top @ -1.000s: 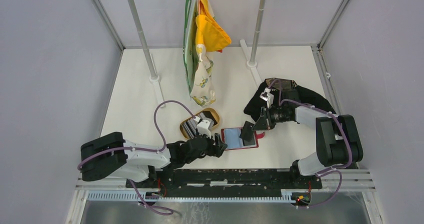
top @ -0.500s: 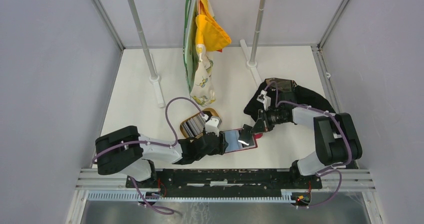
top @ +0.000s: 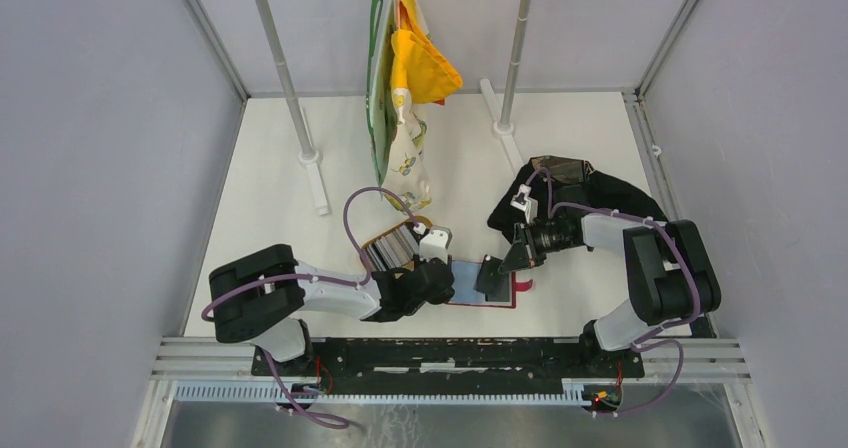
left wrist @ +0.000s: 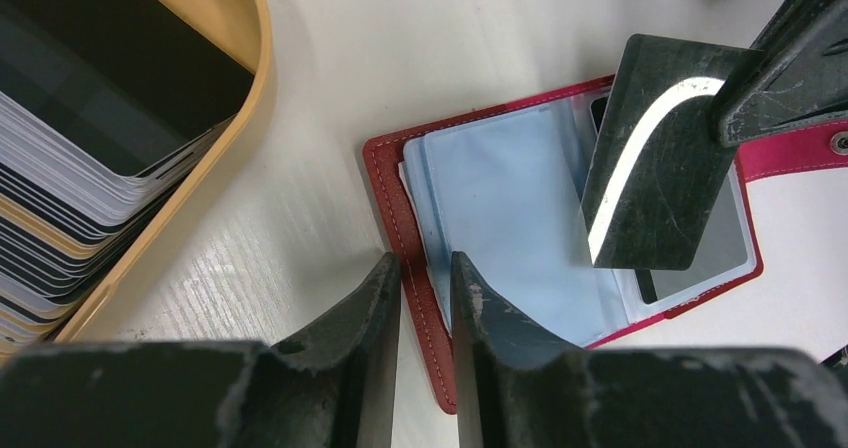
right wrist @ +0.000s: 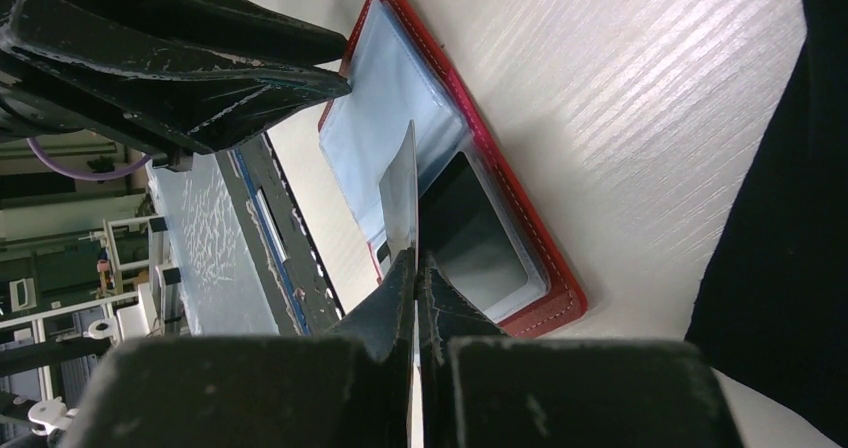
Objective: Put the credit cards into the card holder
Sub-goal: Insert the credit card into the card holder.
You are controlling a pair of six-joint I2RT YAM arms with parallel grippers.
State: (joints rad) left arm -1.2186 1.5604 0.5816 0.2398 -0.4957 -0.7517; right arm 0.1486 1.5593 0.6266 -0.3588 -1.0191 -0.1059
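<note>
Right fingers (right wrist: pixel 415 268) pinching dark card (right wrist: pixel 400 193) edge-on, above open red card holder (right wrist: pixel 520 258)

Both arms pair bulky black joint housings with pale grey-white link shells. A thin purple cable loops free of each arm, arching over the left arm (top: pixel 300 303) and trailing along the right arm (top: pixel 640 258). A small white block sits near each wrist. The left gripper (left wrist: pixel 425 278) has matte black fingers, scuffed with pale scratches; the right gripper (right wrist: pixel 413 268) shows the same worn black finish.
</note>
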